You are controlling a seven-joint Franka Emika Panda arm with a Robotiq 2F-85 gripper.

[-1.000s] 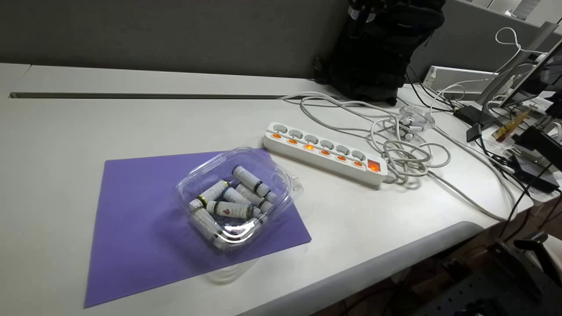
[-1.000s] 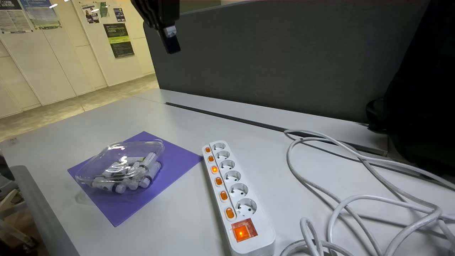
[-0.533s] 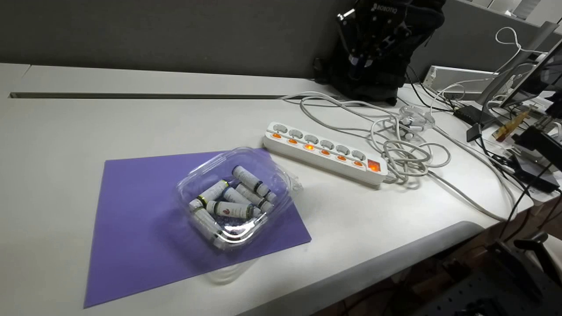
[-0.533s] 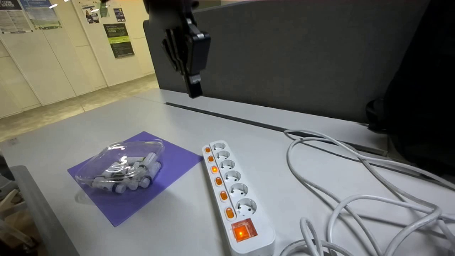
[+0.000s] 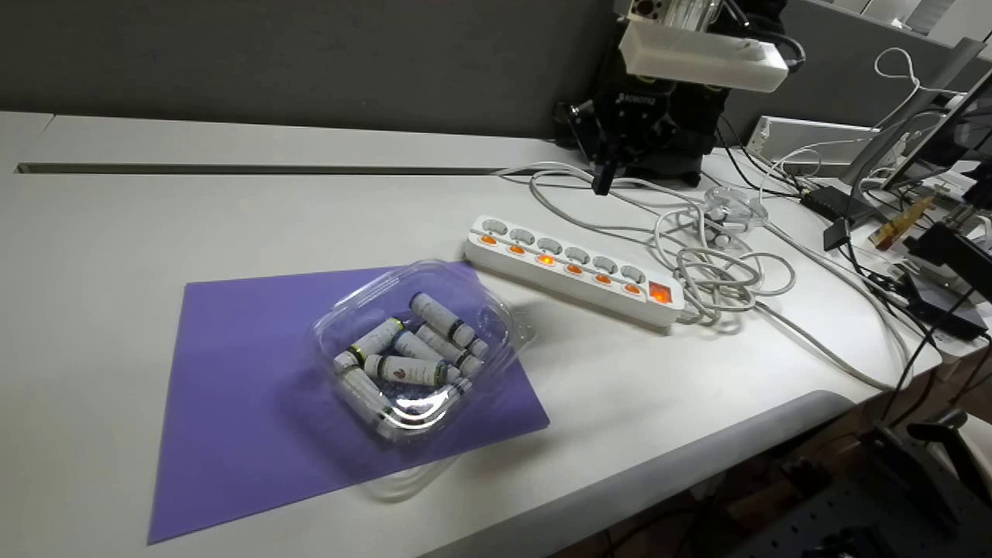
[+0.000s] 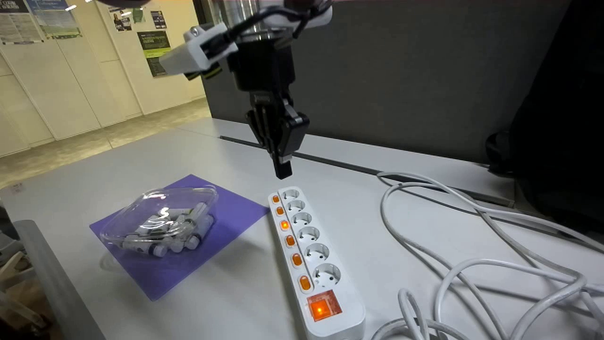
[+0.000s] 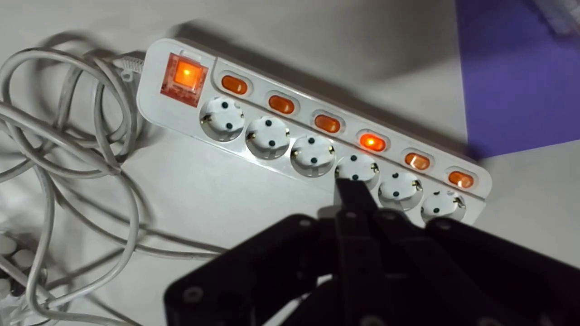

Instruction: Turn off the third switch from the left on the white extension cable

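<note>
The white extension cable's power strip [image 5: 570, 291] lies on the table in both exterior views [image 6: 298, 240]. It has a row of small orange switches beside round sockets. The third switch from the left [image 5: 545, 260] is lit, and it also glows in the wrist view [image 7: 372, 142]. The other small switches look unlit. The larger main switch [image 5: 659, 293] at the cable end is lit. My gripper [image 6: 283, 172] is shut and empty, pointing down above the strip, apart from it. In the wrist view its joined fingertips [image 7: 355, 184] overlap the socket beside the lit switch.
A clear plastic box [image 5: 418, 349] of small bottles sits on a purple sheet [image 5: 232, 403] beside the strip. Coiled white cables [image 5: 721, 279] lie at the strip's cable end. A dark backpack [image 5: 577, 128] and a grey partition [image 5: 310, 62] stand behind.
My gripper has come down from high up to a lower place above the strip, so more of the arm shows. The strip, the lit switches and the box have not changed.
</note>
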